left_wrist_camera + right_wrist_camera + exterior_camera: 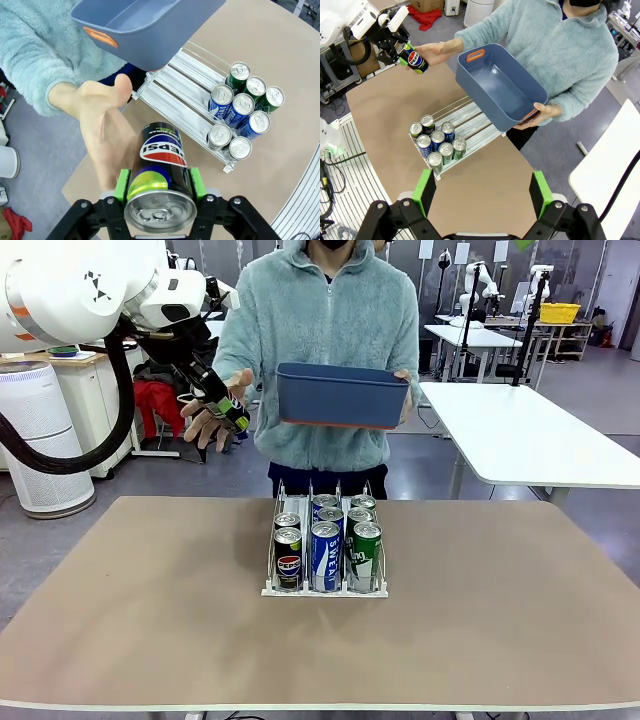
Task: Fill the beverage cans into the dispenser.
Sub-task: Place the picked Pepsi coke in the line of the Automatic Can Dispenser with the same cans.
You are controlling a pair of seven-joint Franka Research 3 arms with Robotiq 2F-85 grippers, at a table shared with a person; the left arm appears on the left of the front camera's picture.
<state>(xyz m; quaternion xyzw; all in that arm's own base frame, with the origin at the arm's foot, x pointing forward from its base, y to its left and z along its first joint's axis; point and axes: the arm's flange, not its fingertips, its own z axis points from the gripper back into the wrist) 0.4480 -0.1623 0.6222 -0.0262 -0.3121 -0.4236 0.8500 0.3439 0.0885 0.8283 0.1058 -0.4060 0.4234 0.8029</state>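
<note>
Nearest the lens in the right wrist view: right gripper (482,195), green pads spread wide, grasping nothing, hovering above the matte tan tabletop (480,600). Mid-table, white-based dispenser (323,585) with thin wire dividers, eight slim glossy aluminium cans (325,555) standing upright in its three lanes (black at left, blue-white in the middle, green-white at right). Up at ten o'clock from the dispenser, left gripper (160,187) clenched on a black Pepsi can (161,167), silver top toward the wrist camera, beside the person's open hand (102,130). Dark blue plastic bin (342,395) with nothing visible inside, held above the dispenser's far end.
</note>
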